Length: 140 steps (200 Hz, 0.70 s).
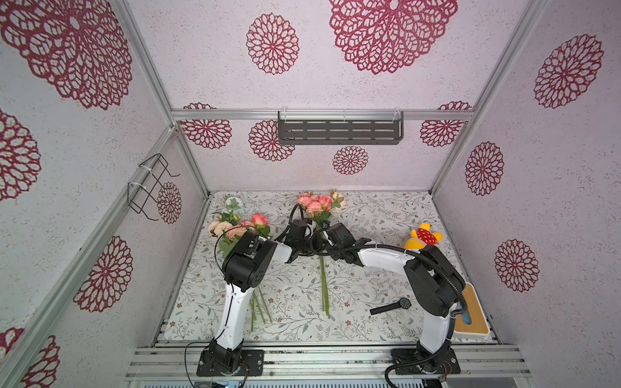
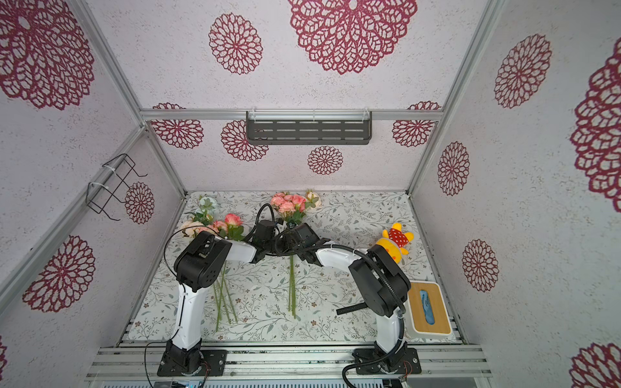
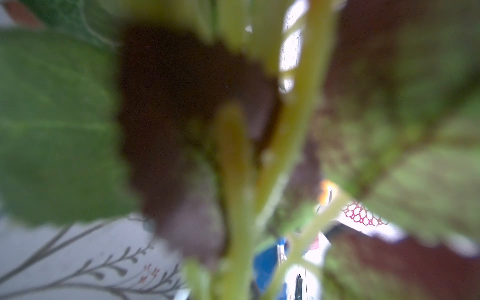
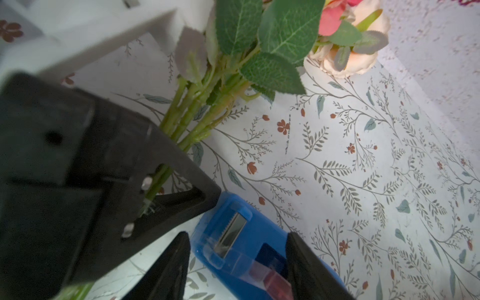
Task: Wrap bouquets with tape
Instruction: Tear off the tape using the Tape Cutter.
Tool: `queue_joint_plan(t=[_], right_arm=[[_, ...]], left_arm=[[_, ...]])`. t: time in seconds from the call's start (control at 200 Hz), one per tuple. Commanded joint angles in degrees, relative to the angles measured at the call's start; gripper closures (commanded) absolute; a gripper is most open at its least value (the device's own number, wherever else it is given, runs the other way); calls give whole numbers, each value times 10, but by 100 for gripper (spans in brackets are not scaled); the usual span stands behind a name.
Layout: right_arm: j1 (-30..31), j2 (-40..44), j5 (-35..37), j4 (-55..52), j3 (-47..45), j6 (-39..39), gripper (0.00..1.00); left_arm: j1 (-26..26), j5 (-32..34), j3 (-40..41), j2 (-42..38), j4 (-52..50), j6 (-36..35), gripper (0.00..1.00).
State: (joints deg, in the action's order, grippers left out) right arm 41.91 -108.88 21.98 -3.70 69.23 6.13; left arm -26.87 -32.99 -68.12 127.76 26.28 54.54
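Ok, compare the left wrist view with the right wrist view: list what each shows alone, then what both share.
Left wrist only: a small yellow-orange blur that I cannot identify; neither hand shows there.
Right wrist only: the left hand shut on the stems, the right hand open over the blue tape dispenser, its cutter blade, and a peach rose.
Both: the stems, green leaves, the blue tape dispenser and the floral table cover.
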Motion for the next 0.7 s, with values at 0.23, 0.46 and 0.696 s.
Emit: queue_joint_plan(t=[0.23,0.46,0.696], right_arm=[[12,-33,79,-11,-20,19,39],[12,-19,81,-1,-40,25,39],[-16,-16,-2,-42,27,-1,39]], left_arm=[[11,4,-2,15,22,-12,100],[15,4,7,17,43,1,100],[26,37,26,8,29,8,100]])
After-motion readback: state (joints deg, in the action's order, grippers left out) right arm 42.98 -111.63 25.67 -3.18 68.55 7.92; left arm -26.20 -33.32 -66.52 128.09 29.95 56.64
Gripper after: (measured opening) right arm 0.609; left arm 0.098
